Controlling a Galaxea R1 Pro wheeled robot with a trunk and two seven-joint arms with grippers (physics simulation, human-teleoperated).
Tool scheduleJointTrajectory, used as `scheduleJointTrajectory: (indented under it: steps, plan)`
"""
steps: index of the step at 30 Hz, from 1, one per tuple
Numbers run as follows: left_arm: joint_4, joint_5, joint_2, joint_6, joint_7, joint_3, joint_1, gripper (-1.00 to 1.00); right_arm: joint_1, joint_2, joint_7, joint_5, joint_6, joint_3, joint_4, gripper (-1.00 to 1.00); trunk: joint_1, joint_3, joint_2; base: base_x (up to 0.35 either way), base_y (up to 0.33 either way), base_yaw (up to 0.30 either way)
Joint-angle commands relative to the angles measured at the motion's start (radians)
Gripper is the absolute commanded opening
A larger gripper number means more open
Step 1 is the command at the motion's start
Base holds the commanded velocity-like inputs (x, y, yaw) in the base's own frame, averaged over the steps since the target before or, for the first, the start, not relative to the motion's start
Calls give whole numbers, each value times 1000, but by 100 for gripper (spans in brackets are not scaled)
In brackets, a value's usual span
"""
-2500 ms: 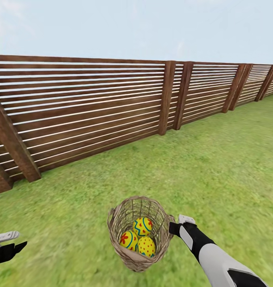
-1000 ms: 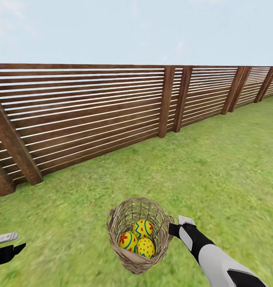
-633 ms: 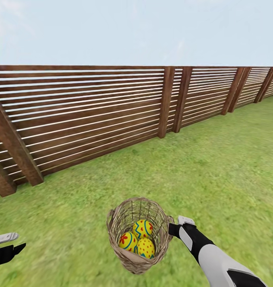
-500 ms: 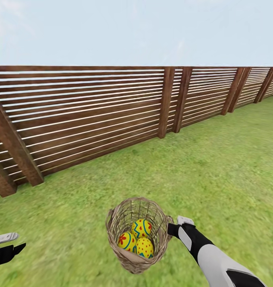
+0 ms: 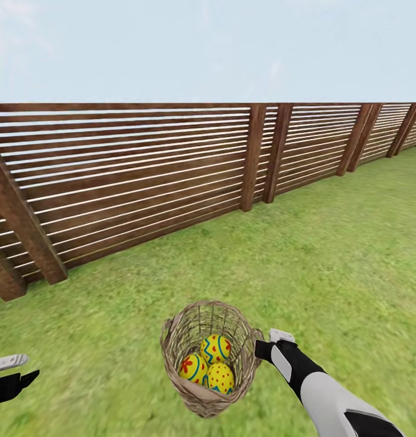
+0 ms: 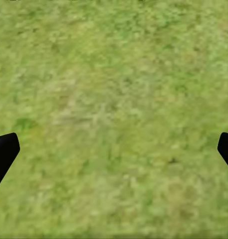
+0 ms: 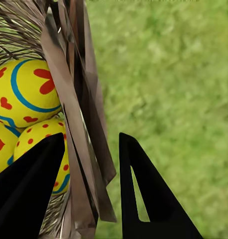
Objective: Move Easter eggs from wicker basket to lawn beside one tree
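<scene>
Wicker basket held upright above the lawn, near bottom-centre of head view, w/ all three Easter eggs inside, touching each other, packed at the bottom. Right gripper clamped on basket rim at its right side: in right wrist view one finger inside the basket beside the eggs, other finger outside, woven wall pinched between. Left gripper at lower-left of head view, well apart from the basket; in left wrist view both fingertips far apart, only grass between. Brown slatted fence across far side of lawn, seen in head view. Compared w/ 2.5 s ago: fence top lower in picture, so camera rose slightly; basket, eggs, grip same relative to arm.
</scene>
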Motion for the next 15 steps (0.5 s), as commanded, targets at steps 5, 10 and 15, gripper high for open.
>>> scheduleJointTrajectory:
  steps: [5,10,15]
  plan:
    - [-1,4,0,7,-3,2,-1,100,0,1,-5,-15,4,-3,-3,-100,-19,15,34,0,0,0]
    - [0,4,0,7,-3,2,-1,100,0,1,-5,-15,4,-3,-3,-100,-38,30,69,0,0,0]
    - [0,4,0,7,-3,2,-1,100,0,3,-5,-15,4,-3,-2,-100,-58,46,104,0,0,0]
